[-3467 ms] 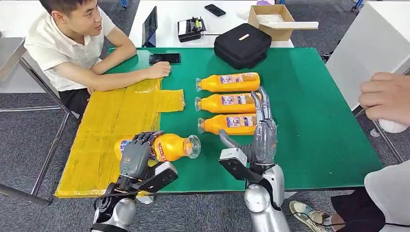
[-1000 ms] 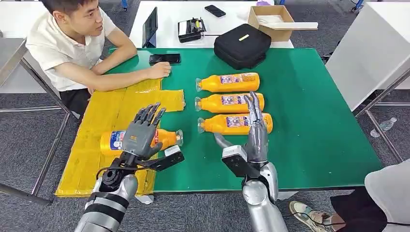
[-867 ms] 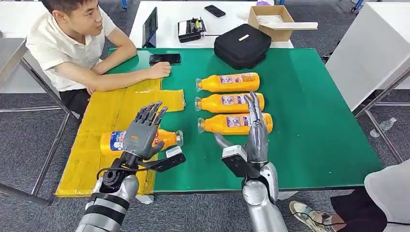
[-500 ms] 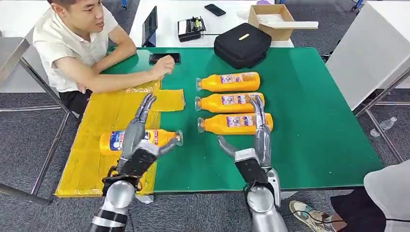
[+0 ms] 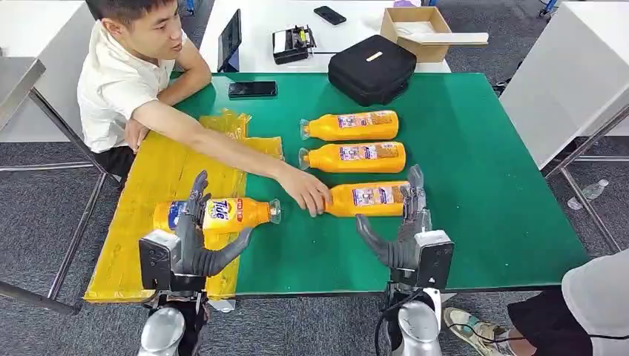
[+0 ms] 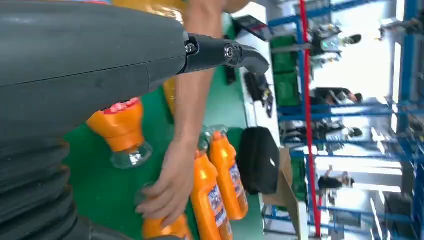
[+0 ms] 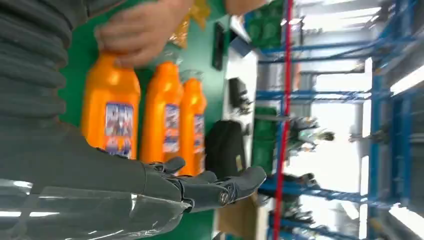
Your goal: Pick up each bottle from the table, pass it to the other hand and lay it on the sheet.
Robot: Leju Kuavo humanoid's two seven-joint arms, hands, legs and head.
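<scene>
An orange bottle (image 5: 215,213) with a blue label lies on the yellow sheet (image 5: 159,178), its clear cap over the green table (image 5: 475,170). My left hand (image 5: 194,241) stands open just before it, fingers up, holding nothing. Three orange bottles lie in a row: the far one (image 5: 354,125), the middle one (image 5: 356,157) and the near one (image 5: 371,199). A person's hand (image 5: 305,194) grips the near bottle's neck. My right hand (image 5: 404,231) is open beside that bottle's base. The right wrist view has the three bottles (image 7: 111,112) side by side and my fingers (image 7: 210,187) spread.
The person (image 5: 133,67) sits at the table's far left, an arm stretched across the sheet. A black bag (image 5: 371,68) and a phone (image 5: 252,89) lie at the far edge. A second person (image 5: 597,297) is at the near right.
Both my hands drew back toward the table's near edge and turned upright. The person leaned in and reached across the sheet to take the near bottle's neck, shifting it slightly right.
</scene>
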